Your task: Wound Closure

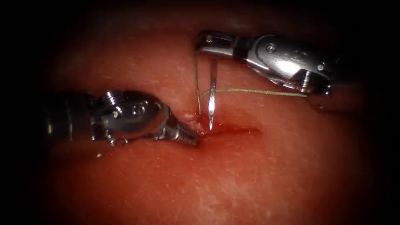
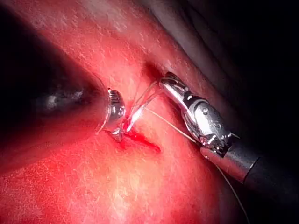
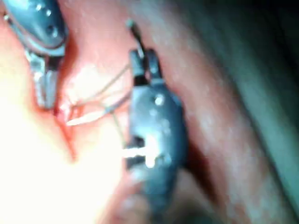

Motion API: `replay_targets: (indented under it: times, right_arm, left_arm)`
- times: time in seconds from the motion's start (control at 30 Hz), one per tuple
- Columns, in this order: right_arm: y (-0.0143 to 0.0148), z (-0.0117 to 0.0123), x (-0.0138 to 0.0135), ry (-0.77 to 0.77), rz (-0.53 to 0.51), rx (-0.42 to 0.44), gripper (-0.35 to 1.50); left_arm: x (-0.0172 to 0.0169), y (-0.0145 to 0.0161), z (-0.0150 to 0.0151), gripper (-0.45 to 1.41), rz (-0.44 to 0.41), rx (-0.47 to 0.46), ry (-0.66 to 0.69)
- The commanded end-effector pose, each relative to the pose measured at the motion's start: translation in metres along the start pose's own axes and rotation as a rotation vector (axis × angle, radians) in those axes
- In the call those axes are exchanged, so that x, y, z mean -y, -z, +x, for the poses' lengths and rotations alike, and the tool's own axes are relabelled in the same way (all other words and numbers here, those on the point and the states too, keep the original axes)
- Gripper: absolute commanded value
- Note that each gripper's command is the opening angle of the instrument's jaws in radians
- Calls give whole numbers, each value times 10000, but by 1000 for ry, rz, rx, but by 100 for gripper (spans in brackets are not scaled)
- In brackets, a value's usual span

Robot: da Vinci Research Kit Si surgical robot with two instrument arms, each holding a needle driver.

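My right tool (image 1: 207, 43) comes in from the upper right with its jaws shut on the curved needle (image 1: 212, 91) near its rear end. The needle hangs down, and its tip rests at the upper edge of the cut (image 1: 233, 130); I cannot tell whether it has entered the tissue (image 1: 250, 175). Thread (image 1: 258, 91) runs from the needle's rear down to the cut's left end and off to the right under the right tool. My left tool (image 1: 192, 140) has its jaws shut, tips pressed on the tissue at the cut's left end, with nothing seen between them. The needle (image 2: 135, 114) shows beside the left tool.
Red fluid pools along the cut (image 2: 145, 142) and around its left end. The right tool's wrist (image 1: 291, 62) lies above the tissue right of the needle. Thread (image 2: 173, 126) trails back under the right tool's shaft (image 2: 243, 163).
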Motion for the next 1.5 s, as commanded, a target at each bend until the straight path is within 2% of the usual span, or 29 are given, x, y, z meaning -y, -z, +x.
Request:
replay_targets:
  times: [0.03,0.43,0.7,0.83,1.17,1.5]
  right_arm:
    - [-10,-6,5,1,3,-3,-35]
    - [-14,-8,24,12,0,-5,-35]
    - [-9,-8,30,-22,5,11,-35]
    - [-3,-14,33,-87,1,23,-35]
    - [2,-14,30,-145,3,54,-35]
    - [4,-18,26,-141,12,92,-35]
  left_arm:
    - [2,-6,1,-35,-4,-2,1]
    - [-13,9,-6,-35,-16,-2,-4]
    - [-18,16,-15,-35,-14,-2,-11]
    - [-29,17,-19,-35,-17,-1,-13]
    - [-59,13,-3,-35,-24,-6,-1]
    - [-62,0,5,-35,-14,-8,-1]
